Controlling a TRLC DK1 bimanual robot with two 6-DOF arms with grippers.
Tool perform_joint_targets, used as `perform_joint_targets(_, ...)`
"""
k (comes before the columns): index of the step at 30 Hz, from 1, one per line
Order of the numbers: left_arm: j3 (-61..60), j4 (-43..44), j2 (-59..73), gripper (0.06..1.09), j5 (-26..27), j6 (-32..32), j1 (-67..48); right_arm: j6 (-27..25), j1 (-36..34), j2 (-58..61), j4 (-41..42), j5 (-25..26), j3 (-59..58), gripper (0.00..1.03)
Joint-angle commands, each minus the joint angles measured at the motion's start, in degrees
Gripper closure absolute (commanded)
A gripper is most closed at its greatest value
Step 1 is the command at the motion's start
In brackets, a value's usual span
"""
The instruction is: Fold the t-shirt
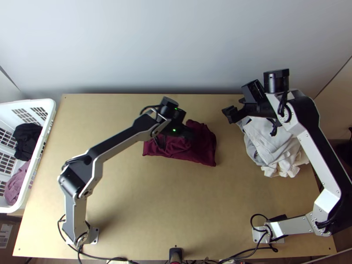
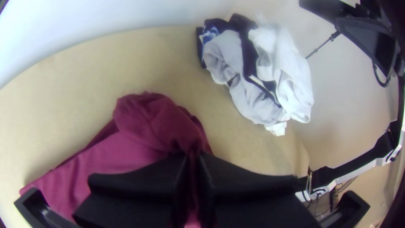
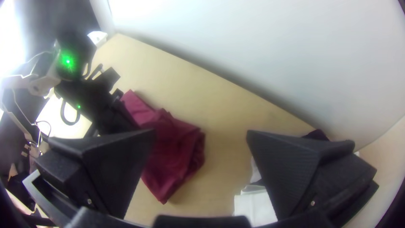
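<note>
In the top view, the shirt (image 1: 203, 149) lies partly bunched at mid-counter (image 1: 176, 202), its longer axis running roughly left to right. The left gripper (image 1: 189, 133) is right over it, so that arm is the nearer; from the right gripper (image 1: 229, 115), the shirt lies leftward and toward the arms' bases, well apart (the pale pile (image 1: 270, 143) sits on its other side).

In the left wrist view, the jaws are drawn together on a gathered ridge of the shirt, a smoother panel spreading to one side and a crumpled hump beyond the tips.

In the right wrist view, the jaws stand wide and hold nothing. Reaching the shirt's right end would, I judge, call for a leftward, nearward move.
</note>
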Motion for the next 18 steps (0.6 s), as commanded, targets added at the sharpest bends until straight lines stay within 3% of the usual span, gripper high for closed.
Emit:
perform_joint_targets(1,2.8,-0.23,4.76,1.05,-0.02,0.04,-3.29,0.19,-0.43,-0.88,-0.06,0.1,-2.38,0.03)
perform_joint_targets(2,2.71,-0.58,5.02,1.05,-0.02,0.48,-3.64,0.19,-0.43,-0.88,-0.06,0.19,-2.82,0.03)
perform_joint_targets(3,2.54,-0.84,5.02,0.95,-0.02,1.01,-3.99,0.1,-0.25,-0.88,-0.06,0.19,-3.17,0.03)
perform_joint_targets(5,2.19,-1.63,5.11,0.57,0.07,2.59,-4.52,0.1,0.01,-0.88,-0.06,0.19,-3.61,0.03)
perform_joint_targets(7,2.28,-2.07,4.84,0.12,-0.02,3.73,-4.52,0.1,0.36,-0.88,-0.06,0.1,-3.88,0.03)
perform_joint_targets(12,4.38,-2.6,0.63,0.1,-0.11,3.21,-1.53,-0.16,1.59,-0.88,-0.06,0.19,-5.02,0.03)
perform_joint_targets(18,6.05,-10.78,-7.02,0.1,-0.11,4.88,8.4,-0.6,6.6,-0.27,0.47,0.1,-9.15,0.03)
